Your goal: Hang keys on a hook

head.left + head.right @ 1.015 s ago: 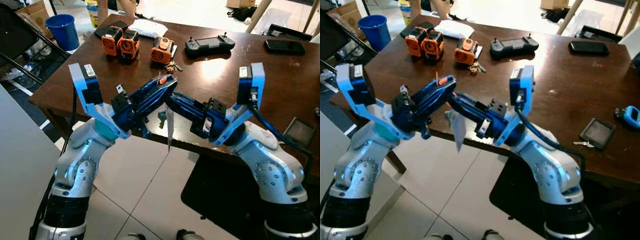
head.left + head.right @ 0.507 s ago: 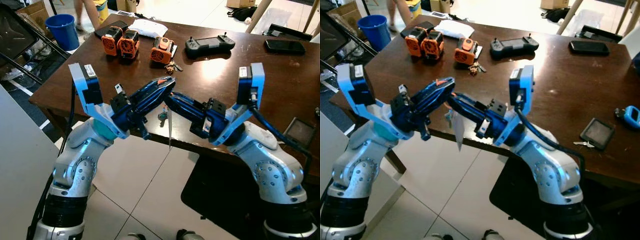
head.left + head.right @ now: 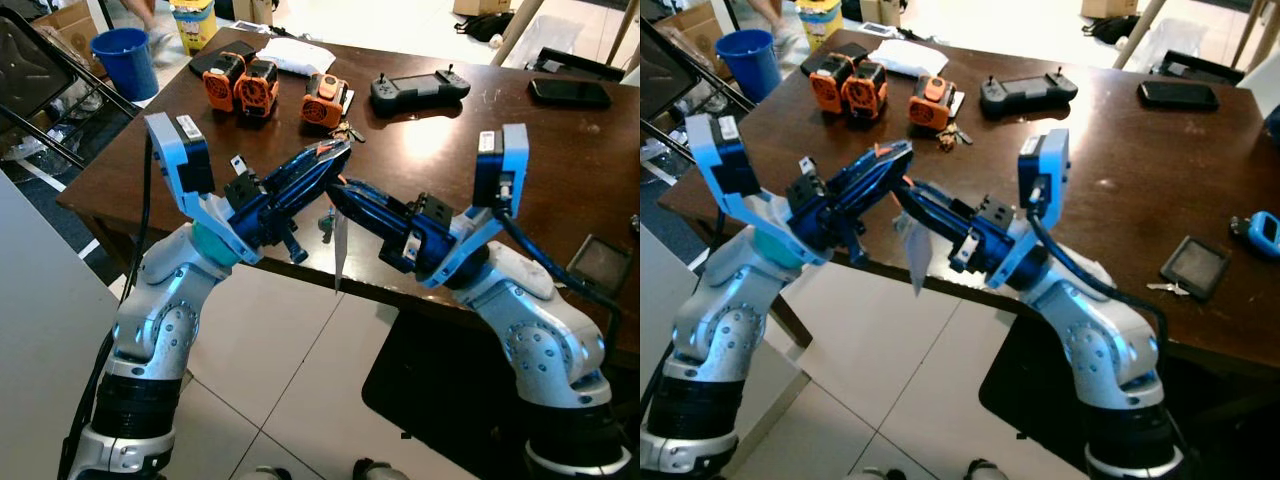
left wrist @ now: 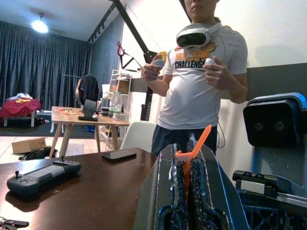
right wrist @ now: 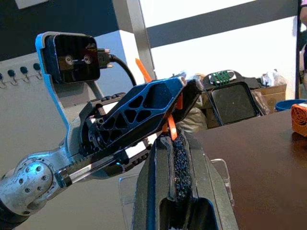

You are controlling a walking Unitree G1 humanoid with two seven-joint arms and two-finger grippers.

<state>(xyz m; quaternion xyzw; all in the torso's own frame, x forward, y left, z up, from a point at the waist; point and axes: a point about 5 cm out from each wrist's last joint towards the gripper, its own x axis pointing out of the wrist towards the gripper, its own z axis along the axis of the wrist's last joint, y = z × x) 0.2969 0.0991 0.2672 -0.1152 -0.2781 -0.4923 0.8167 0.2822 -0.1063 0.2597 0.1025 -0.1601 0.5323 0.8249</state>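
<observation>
Passing stage: orange strap (image 4: 192,152) was clamped by left gripper (image 3: 335,155) and right gripper (image 3: 335,195); hook unlocated.

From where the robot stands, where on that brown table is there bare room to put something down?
The widest bare stretch of the table lies between the game controller and the dark phone, running toward the near edge. The near left corner, before the orange battery packs, is bare too. It is crowded where both grippers meet over the near edge, by the keys.
</observation>
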